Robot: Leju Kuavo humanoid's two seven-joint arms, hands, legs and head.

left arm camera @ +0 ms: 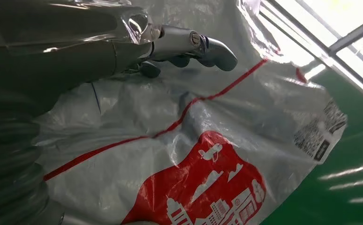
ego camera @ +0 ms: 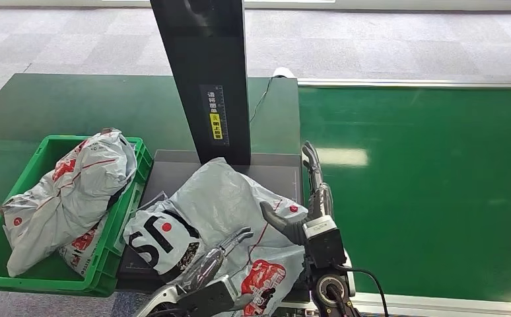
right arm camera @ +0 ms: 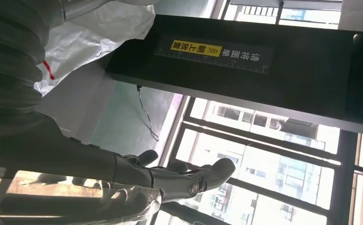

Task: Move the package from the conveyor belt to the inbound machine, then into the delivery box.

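Observation:
A grey plastic-bag package [ego camera: 226,205] with red print lies crumpled on the inbound machine's grey platform [ego camera: 272,173], just in front of the black scanner column [ego camera: 206,79]. My left hand [ego camera: 216,257] stretches over the package's near part, fingers straight and nothing gripped; in the left wrist view this hand [left arm camera: 179,47] hovers just over the bag [left arm camera: 193,140]. My right hand [ego camera: 312,191] stands at the package's right edge, fingers extended and thumb toward the bag. The right wrist view has that hand [right arm camera: 170,176] holding nothing, with the package [right arm camera: 100,33] beside the arm.
A green crate [ego camera: 48,148] left of the platform holds other grey bags [ego camera: 74,191]. The green conveyor belt [ego camera: 424,185] runs along the right. The column [right arm camera: 264,70] carries a yellow label. A thin cable [ego camera: 261,99] trails behind the column.

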